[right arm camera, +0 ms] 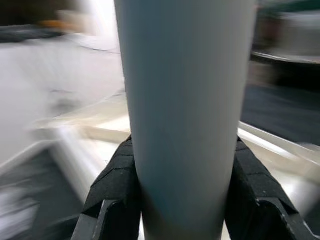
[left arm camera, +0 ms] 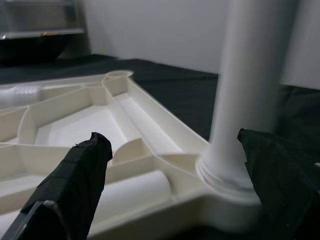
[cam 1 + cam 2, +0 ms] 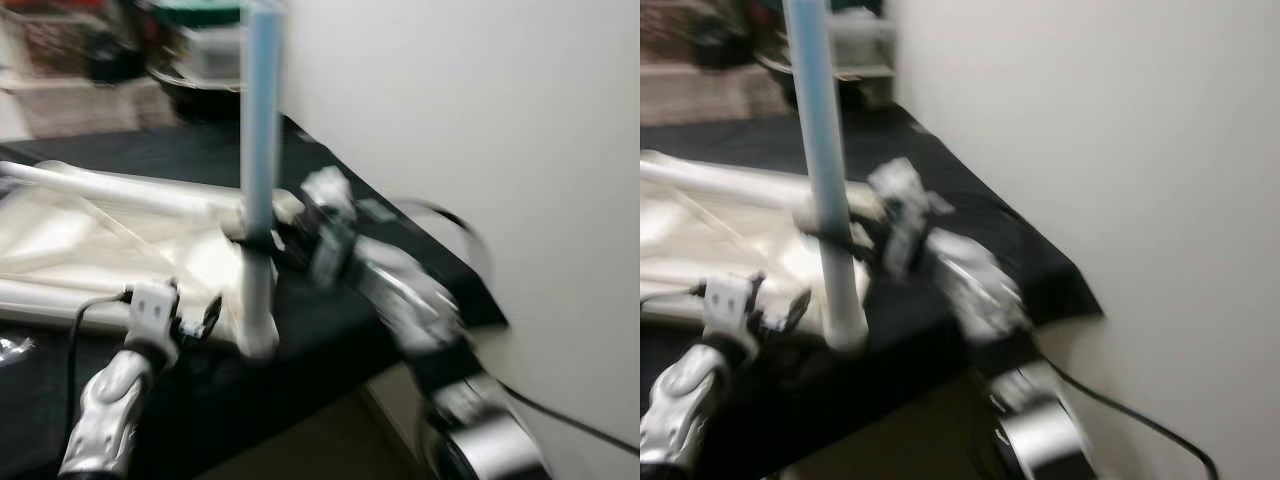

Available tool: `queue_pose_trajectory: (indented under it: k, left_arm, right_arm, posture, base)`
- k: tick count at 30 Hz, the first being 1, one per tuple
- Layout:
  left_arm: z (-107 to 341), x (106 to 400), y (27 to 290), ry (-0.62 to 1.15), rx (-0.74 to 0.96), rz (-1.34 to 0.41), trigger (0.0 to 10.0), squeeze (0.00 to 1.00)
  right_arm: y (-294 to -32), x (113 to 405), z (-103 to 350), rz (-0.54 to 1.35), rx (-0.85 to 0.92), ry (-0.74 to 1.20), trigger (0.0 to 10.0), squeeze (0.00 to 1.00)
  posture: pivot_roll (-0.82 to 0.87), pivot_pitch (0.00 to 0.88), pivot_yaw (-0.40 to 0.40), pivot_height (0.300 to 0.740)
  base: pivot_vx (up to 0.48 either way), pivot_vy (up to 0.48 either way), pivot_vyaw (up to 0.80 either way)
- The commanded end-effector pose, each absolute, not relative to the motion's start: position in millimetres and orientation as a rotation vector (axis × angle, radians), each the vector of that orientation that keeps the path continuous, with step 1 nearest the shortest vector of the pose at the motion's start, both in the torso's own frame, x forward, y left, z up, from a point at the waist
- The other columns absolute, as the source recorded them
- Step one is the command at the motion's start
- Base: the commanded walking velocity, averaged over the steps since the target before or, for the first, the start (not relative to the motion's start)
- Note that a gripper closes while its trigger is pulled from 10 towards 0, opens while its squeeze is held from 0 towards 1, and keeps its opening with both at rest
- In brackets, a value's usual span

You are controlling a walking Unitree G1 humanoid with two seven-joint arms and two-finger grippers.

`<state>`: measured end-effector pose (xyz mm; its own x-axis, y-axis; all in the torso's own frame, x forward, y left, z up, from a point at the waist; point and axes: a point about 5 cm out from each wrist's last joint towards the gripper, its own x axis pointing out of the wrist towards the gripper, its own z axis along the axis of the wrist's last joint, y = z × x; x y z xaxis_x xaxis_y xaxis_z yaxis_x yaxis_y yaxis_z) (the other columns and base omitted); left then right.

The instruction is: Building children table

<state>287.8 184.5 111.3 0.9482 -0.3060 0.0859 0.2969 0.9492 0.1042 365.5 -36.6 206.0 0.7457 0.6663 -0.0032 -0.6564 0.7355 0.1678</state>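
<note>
Your leg tube [image 3: 260, 130] stands upright in the corner socket of the ribbed white tabletop [image 2: 95, 125], underside up on the black-clothed worktop [image 3: 330, 330]; its top is cropped. Head views blurred. Right gripper [image 1: 182, 190] clamps the smooth tube. Left gripper [image 2: 170, 175] spread open beside the socket.

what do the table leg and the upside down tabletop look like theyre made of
The table leg, held by the right gripper, looks like smooth moulded plastic, pale blue above and white near its socket, with a soft even sheen. The tabletop looks like cream injection-moulded plastic: thin ribs and hollow cells show on its underside. Both are guesses from looks alone.
</note>
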Motion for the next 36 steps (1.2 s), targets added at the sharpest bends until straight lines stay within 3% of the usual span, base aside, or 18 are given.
queue_pose_trajectory:
  k: [1, 4, 5, 8, 12, 15, 19, 21, 31, 32, 35, 36]
  left_arm:
    - [101.6, 282.5, 194.8, -0.058, 0.093, -0.277, 10.0, 0.0]
    - [99.5, 280.8, 196.6, -0.047, 0.092, -0.278, 10.0, 0.0]
    - [98.1, 279.8, 197.7, -0.04, 0.092, -0.279, 10.0, 0.0]
    - [97.2, 279.3, 198.4, -0.036, 0.093, -0.279, 10.0, 0.0]
    - [99.2, 282.0, 197.1, -0.04, 0.094, -0.281, 10.0, 0.0]
    - [99.8, 283.8, 196.0, -0.043, 0.093, -0.284, 10.0, 0.0]
    - [99.5, 283.7, 195.7, -0.043, 0.093, -0.285, 10.0, 0.0]
    - [98.7, 282.9, 194.4, -0.043, 0.091, -0.288, 10.0, 0.0]
    - [98.9, 282.1, 195.7, -0.045, 0.092, -0.282, 10.0, 0.0]
    - [98.8, 281.6, 196.0, -0.044, 0.093, -0.281, 10.0, 0.0]
    - [98.6, 280.8, 196.5, -0.044, 0.093, -0.28, 10.0, 0.0]
    - [98.5, 280.3, 196.9, -0.042, 0.094, -0.279, 10.0, 0.0]
  right_arm:
    - [-73.8, 369.5, 149.4, 0.459, 0.198, 0.301, 0.0, 0.0]
    - [-86.9, 368.7, 138.7, 0.314, 0.224, 0.352, 0.0, 0.0]
    - [-88.6, 367.4, 136.8, 0.294, 0.243, 0.37, 10.0, 0.0]
    - [-88.5, 366.2, 136.6, 0.293, 0.253, 0.378, 10.0, 0.0]
    - [-80.4, 367.1, 168.9, 0.432, 0.359, 0.218, 10.0, 0.0]
    - [-61.8, 363.5, 200.7, 0.648, 0.444, 0.085, 10.0, 0.0]
    - [-57.1, 358.9, 208.1, 0.729, 0.447, 0.059, 10.0, 0.0]
    - [-50.0, 346.9, 218.6, 0.912, 0.383, -0.013, 10.0, 0.0]
    - [-43.6, 340.2, 215.6, 1.023, 0.394, -0.023, 10.0, 0.0]
    - [-42.8, 338.7, 215.2, 1.038, 0.392, -0.027, 10.0, 1.0]
    - [-42.0, 336.2, 215.6, 1.065, 0.391, -0.032, 10.0, 1.0]
    - [-41.5, 331.5, 217.1, 1.123, 0.385, -0.041, 10.0, 0.66]
  posture:
    - [0.08, 0.0, -0.137, 0.74]
    - [0.08, 0.0, -0.137, 0.74]
    - [0.07, 0.0, -0.134, 0.74]
    - [0.07, 0.0, -0.134, 0.74]
    - [0.06, 0.0, -0.129, 0.74]
    - [0.06, 0.0, -0.128, 0.74]
    - [0.06, 0.0, -0.128, 0.74]
    - [0.06, 0.0, -0.128, 0.74]
    - [0.06, 0.0, -0.128, 0.74]
    - [0.08, 0.0, -0.144, 0.74]
    - [0.08, 0.0, -0.142, 0.74]
    - [0.08, 0.0, -0.142, 0.74]
  base:
    - [0.0, 0.0, 0.0]
    - [0.0, 0.0, 0.0]
    - [0.0, 0.0, 0.0]
    - [0.0, 0.0, 0.0]
    - [0.0, 0.0, 0.0]
    - [0.0, 0.0, 0.0]
    - [0.0, 0.0, 0.0]
    - [0.0, 0.0, 0.0]
    - [0.0, 0.0, 0.0]
    - [0.0, 0.0, 0.0]
    - [0.0, 0.0, 0.0]
    - [0.0, 0.0, 0.0]
